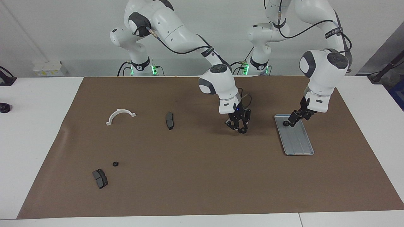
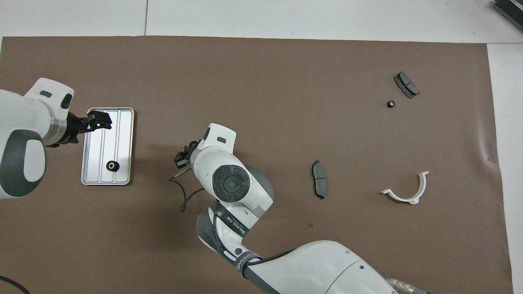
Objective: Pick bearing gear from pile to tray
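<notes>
Robot lab: two fixed arms (image 1: 176, 28), brown bench mat (image 1: 202, 176).

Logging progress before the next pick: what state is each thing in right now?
tray: flat on the mat, one gear in it.
gear: lying free in the tray.
left gripper: open, empty, over the tray.
right gripper: raised over the mat; load unclear.
small ring: loose on the mat.
middle brake pad: loose on the mat.
farthest brake pad: loose, beside the small ring.
white bracket: loose on the mat.

The left gripper (image 1: 293, 120) hangs with jaws apart; the right gripper (image 1: 240, 126) points down, arm stretched forward.
</notes>
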`<action>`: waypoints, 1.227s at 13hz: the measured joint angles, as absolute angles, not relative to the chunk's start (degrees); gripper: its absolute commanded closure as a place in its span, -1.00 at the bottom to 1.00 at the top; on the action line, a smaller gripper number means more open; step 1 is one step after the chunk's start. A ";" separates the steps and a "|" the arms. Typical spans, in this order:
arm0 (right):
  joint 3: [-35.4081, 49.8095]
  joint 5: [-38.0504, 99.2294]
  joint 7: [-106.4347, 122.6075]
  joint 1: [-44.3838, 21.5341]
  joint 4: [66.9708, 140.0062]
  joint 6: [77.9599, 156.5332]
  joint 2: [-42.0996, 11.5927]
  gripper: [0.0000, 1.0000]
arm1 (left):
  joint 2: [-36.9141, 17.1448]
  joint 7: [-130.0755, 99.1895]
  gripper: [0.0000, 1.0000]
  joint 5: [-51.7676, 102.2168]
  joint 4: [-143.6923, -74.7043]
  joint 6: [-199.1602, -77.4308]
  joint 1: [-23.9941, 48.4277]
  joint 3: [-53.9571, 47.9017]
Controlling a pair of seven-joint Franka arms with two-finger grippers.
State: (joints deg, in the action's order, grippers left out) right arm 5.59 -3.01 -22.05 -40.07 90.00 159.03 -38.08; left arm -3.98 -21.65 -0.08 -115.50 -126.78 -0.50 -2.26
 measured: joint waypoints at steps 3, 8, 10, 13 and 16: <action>5.30 -3.00 -22.33 -39.59 89.95 158.59 -38.08 -0.06 | -4.87 -21.82 -1.00 -0.06 -110.63 -121.75 1.40 -2.39; 4.65 -3.15 -22.08 -33.25 89.88 152.16 -37.97 -0.06 | -7.66 -30.83 -1.00 0.07 -110.08 -125.65 10.29 -2.73; 4.30 -3.27 -19.03 -27.68 89.64 148.30 -37.91 -0.06 | -10.69 -38.66 -1.00 0.09 -110.47 -128.92 14.72 -2.75; 3.92 -3.33 -8.85 -17.39 88.58 142.05 -36.69 -0.06 | -17.18 -51.55 -1.00 -0.02 -110.94 -133.87 21.64 -2.77; 3.96 -3.33 -0.67 -7.61 87.30 138.37 -34.85 -0.05 | -19.93 -55.18 -0.84 -0.18 -114.21 -137.36 24.63 -2.72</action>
State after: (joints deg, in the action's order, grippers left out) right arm 3.96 -3.33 -0.67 -7.61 87.30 138.37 -34.85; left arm -19.93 -55.18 -0.18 -114.21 -137.36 24.63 -2.72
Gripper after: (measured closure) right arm 0.467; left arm 0.040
